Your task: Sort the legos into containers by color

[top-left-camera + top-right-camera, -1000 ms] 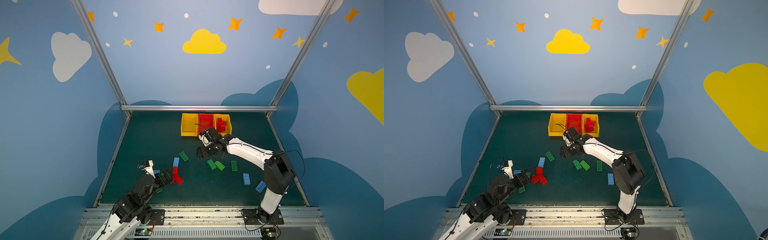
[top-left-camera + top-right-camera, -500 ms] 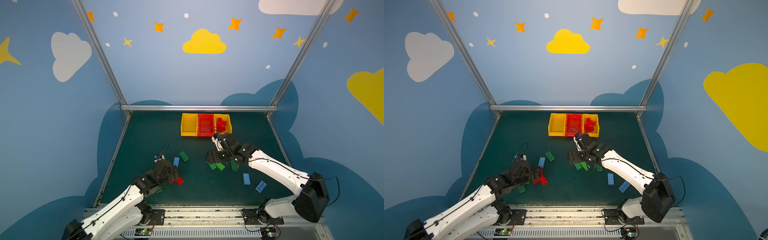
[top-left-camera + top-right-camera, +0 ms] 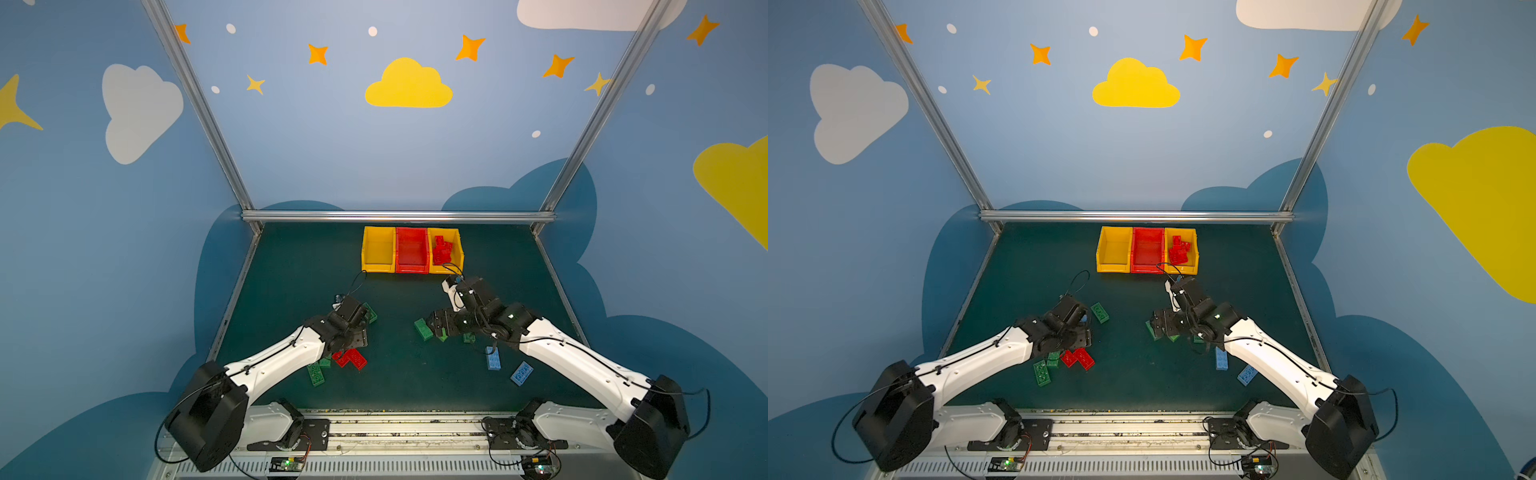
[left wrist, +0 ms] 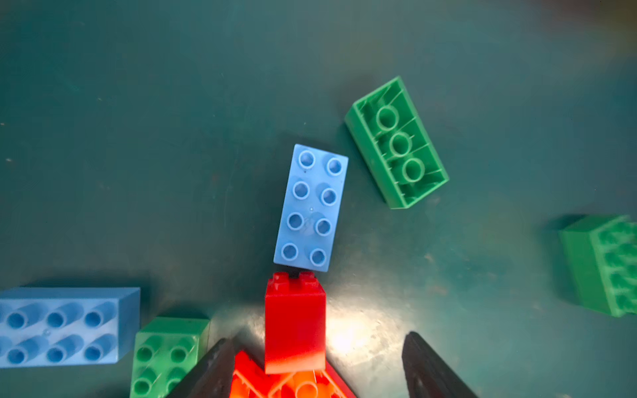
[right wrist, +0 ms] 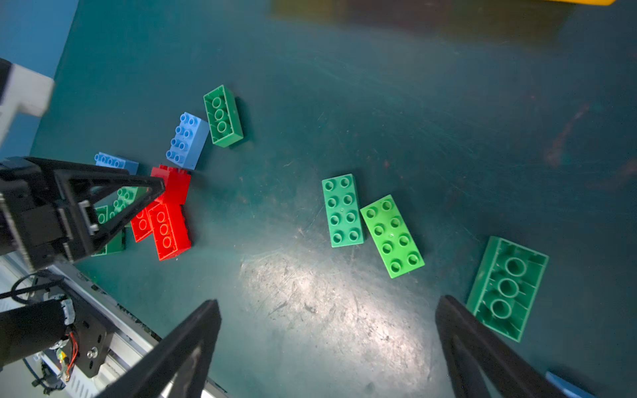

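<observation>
left gripper (image 4: 317, 341): jaws apart, either side of red brick (image 4: 294, 320)
red brick: on end, studs just beside blue brick (image 4: 311, 207)
green brick (image 4: 396, 143): hollow side up, near blue brick

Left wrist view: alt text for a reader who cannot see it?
The left claw, jaws apart, straddles a small red brick against other red bricks. Just past it lie a light blue brick, studs up, and an upturned green brick on the green mat.
</observation>
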You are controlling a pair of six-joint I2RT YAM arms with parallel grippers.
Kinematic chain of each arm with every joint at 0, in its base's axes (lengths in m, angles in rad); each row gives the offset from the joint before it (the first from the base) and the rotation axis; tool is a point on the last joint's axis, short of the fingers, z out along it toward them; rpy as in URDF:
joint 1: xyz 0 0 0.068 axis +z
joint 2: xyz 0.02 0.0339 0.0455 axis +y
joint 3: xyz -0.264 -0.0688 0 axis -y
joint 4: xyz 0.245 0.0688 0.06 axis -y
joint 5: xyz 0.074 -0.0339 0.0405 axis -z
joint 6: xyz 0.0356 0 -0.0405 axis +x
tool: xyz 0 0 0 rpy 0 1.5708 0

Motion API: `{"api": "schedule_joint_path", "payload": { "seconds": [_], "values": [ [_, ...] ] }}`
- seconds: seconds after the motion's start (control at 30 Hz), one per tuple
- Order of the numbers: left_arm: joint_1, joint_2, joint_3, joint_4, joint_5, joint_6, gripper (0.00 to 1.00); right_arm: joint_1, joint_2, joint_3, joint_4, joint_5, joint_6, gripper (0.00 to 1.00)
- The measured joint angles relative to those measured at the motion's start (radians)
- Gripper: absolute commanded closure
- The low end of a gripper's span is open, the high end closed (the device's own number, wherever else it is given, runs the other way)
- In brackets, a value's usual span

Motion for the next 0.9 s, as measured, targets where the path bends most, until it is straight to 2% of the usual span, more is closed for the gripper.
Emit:
{"api": "schedule_joint_path", "payload": {
  "seconds": [0.2, 0.3, 0.5, 0.7, 0.9],
  "values": [
    [0.018, 0.07, 0.001, -0.005, 0.007, 0.005, 0.29, -0.029, -0.015, -0.037, 0.01, -0.022, 0.004, 0.04],
    [0.031, 0.096, 0.001, -0.003, 0.014, 0.008, 0.33, -0.04, -0.018, -0.046, 0.014, -0.032, 0.004, 0.05],
    [0.059, 0.142, 0.001, 0.023, 0.032, 0.017, 0.49, -0.051, -0.029, -0.053, 0.022, -0.048, 0.004, 0.04],
    [0.06, 0.198, 0.024, 0.026, 0.051, 0.027, 0.68, -0.063, -0.053, -0.071, 0.022, -0.052, 0.009, 0.05],
    [0.06, 0.213, 0.042, 0.016, 0.049, 0.029, 0.76, -0.073, -0.087, -0.078, 0.019, -0.055, 0.011, 0.04]
  ]
}}
